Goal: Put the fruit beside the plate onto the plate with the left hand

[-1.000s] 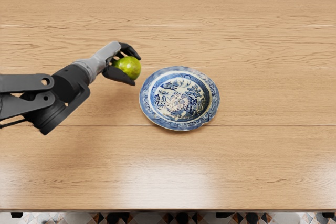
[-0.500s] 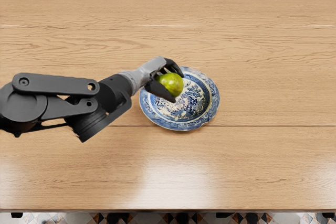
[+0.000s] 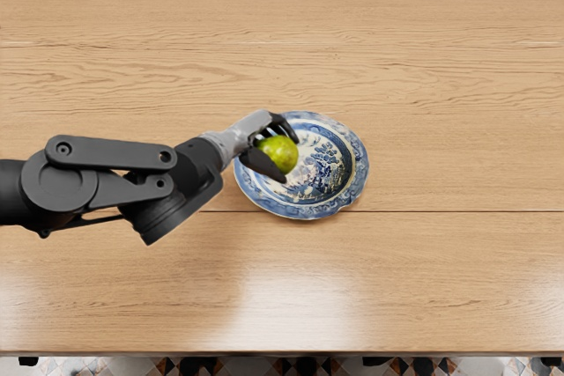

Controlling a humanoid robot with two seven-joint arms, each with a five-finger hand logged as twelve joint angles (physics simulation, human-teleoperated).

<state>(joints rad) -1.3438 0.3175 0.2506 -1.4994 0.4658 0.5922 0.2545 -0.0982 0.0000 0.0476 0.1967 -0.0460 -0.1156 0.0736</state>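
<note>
The left hand (image 3: 258,142) hides part of the fruit (image 3: 283,153).

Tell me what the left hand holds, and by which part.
The left hand grips the green fruit, fingers curled around its left side and top, over the plate's left part.

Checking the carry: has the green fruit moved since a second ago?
Yes. The fruit, gripped by the left hand, went rightward from beside the plate to over its left side.
</note>
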